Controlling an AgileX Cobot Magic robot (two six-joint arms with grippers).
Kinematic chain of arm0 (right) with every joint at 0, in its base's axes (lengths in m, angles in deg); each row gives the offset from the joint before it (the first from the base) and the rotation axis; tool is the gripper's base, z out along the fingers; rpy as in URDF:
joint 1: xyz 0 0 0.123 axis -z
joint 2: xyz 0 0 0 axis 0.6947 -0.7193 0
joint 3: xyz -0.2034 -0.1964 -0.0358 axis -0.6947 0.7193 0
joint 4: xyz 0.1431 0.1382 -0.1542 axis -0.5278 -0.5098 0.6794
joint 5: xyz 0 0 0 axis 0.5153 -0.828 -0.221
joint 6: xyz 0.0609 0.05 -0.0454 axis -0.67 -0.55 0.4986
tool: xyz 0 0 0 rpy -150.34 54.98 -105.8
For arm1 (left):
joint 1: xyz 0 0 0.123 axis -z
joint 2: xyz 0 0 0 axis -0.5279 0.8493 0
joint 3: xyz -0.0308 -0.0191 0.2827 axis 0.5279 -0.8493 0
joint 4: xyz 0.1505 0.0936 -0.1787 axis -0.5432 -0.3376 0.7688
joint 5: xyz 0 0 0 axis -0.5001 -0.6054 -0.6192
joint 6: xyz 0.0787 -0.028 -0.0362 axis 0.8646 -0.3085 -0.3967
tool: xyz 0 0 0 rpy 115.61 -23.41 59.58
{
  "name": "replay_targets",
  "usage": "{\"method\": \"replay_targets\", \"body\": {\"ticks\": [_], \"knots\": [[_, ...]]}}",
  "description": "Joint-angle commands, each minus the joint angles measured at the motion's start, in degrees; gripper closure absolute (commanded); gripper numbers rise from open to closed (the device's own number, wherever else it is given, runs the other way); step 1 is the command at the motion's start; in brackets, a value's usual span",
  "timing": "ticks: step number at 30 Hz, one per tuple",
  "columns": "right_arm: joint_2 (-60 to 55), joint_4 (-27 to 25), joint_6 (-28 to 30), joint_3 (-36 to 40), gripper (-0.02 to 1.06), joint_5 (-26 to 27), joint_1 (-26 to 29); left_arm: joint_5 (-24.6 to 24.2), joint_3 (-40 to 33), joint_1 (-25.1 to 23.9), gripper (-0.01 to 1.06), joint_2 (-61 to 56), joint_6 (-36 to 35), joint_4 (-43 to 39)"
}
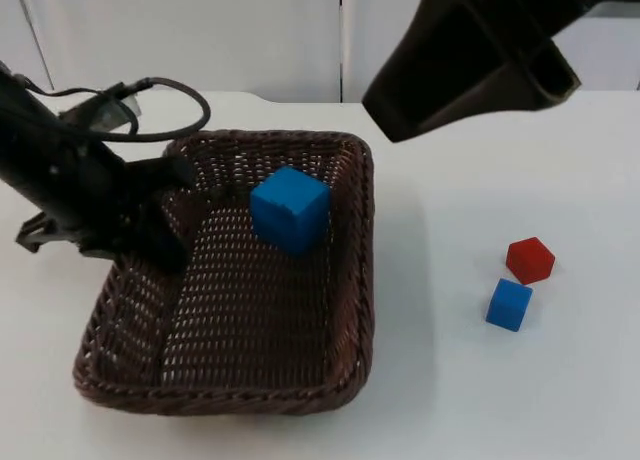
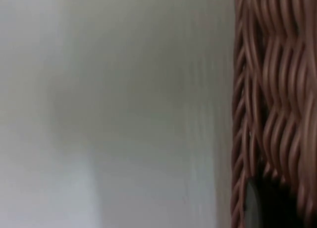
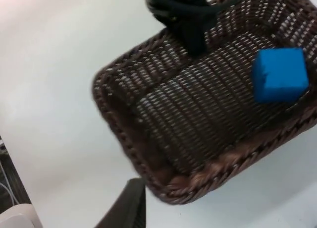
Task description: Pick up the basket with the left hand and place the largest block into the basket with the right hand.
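A dark brown wicker basket point(image 1: 350, 280) sits at the left-middle of the table. My left gripper point(image 1: 165, 220) is shut on its left rim, and that wrist's view has the woven wall point(image 2: 277, 89) close up. The largest block, a big blue cube point(image 1: 290, 210), lies inside the basket near its far right corner; the right wrist view looks down on the cube point(image 3: 280, 75) in the basket point(image 3: 148, 153). My right gripper point(image 1: 470, 70) hangs high above the table beyond the basket's right side, open and holding nothing; one of its fingertips point(image 3: 131, 208) is in view.
A small red block point(image 1: 529, 259) and a small blue block point(image 1: 509, 304) lie close together on the white table point(image 1: 450, 380), to the right of the basket. The grey partition wall point(image 1: 200, 30) closes off the back.
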Motion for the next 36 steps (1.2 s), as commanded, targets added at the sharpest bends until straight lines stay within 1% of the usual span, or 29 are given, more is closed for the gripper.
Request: {"method": "replay_targets", "body": {"ticks": [1, 3, 5, 8, 9, 10, 11, 12, 13, 14, 15, 18, 19, 21, 23, 24, 25, 26, 30, 33, 34, 36], "knots": [[0.51, 0.02, -0.3, 0.27, -0.01, 0.01, -0.04, -1.12, 1.93, 0.33, 1.05, 1.47, 2.82, 4.26], [0.51, 0.02, -0.3, 0.27, -0.01, 0.01, -0.04, -2.15, 2.63, 0.33, 1.05, 2.57, 5.11, 6.78], [0.51, 0.02, -0.39, 0.27, -0.01, 0.01, -0.04, -1.87, 2.63, 0.33, 1.05, 2.57, 6.34, 7.59], [0.51, 0.02, -0.39, 0.27, -0.01, 0.01, -0.04, -1.87, 2.63, 0.33, 1.05, 2.57, 6.47, 7.59], [0.51, 0.02, -0.39, 0.27, -0.01, 0.01, -0.04, -2.0, 2.63, 0.33, 1.04, 2.57, 6.47, 7.41], [0.51, 0.02, -0.39, 0.27, -0.01, 0.01, -0.04, -2.42, 2.63, 0.33, 1.0, 2.57, 6.47, 7.41], [0.51, 0.02, -0.39, 0.27, -0.01, 0.01, -0.04, -2.42, 2.63, 0.33, 1.0, 2.57, 6.47, 7.41], [0.51, 0.02, -0.39, 0.27, -0.01, 0.01, -0.04, -2.71, 2.63, 0.33, 0.95, 2.57, 6.59, 7.41], [0.51, 0.02, -0.39, 0.27, -0.01, 0.01, -0.04, -3.38, 2.63, 0.33, 0.86, 2.57, 7.05, 7.41], [0.51, 0.02, -0.39, 0.27, -0.01, 0.01, -0.04, -3.92, 2.63, 0.33, 0.74, 2.57, 7.82, 7.41], [0.51, 0.02, -0.39, 0.27, -0.01, 0.01, -0.04, -3.92, 2.63, 0.33, 0.74, 2.57, 7.82, 7.41], [0.51, 0.02, -0.5, 0.27, -0.01, 0.24, -0.04, -5.37, 2.63, 0.33, 0.42, 2.57, 7.82, 7.83], [0.51, 0.02, -0.5, 0.27, -0.01, 0.24, -0.04, -5.37, 2.63, 0.33, 0.42, 2.57, 7.82, 7.83], [0.51, 0.02, -0.5, 0.27, -0.01, 0.24, -0.04, -6.92, 2.63, 0.33, 0.25, 2.57, 7.82, 8.17], [0.51, 0.02, -0.5, 0.27, -0.01, 0.47, -0.04, -8.2, 2.63, 0.0, 0.14, 2.57, 7.82, 8.44], [0.51, 0.02, -0.5, 0.27, -0.01, 0.47, -0.04, -8.2, 2.63, 0.0, 0.14, 2.57, 7.82, 8.44], [0.51, 0.02, -0.5, 0.27, -0.01, 0.59, -0.04, -8.98, 2.63, -0.14, 0.1, 2.57, 7.82, 8.28], [0.51, 0.02, -0.5, 0.27, -0.01, 0.88, -0.04, -9.58, 2.63, -0.14, 0.09, 2.32, 7.94, 7.77], [0.55, 0.12, -0.5, 0.27, -0.01, 1.83, -0.04, -9.82, 2.63, -0.14, 0.08, 0.67, 7.94, 6.57], [0.77, 0.12, -0.5, 0.27, -0.01, 2.13, -0.04, -8.17, 2.63, -0.14, 0.08, -2.63, 7.94, 2.96], [0.77, 0.12, -0.5, 0.27, -0.01, 2.13, -0.04, -8.17, 2.63, -0.14, 0.08, -2.63, 7.94, 2.96], [1.14, 0.12, -0.5, 0.27, -0.01, 2.54, -0.04, -7.42, 2.63, -0.14, 0.08, -5.03, 6.77, 1.13]]}}
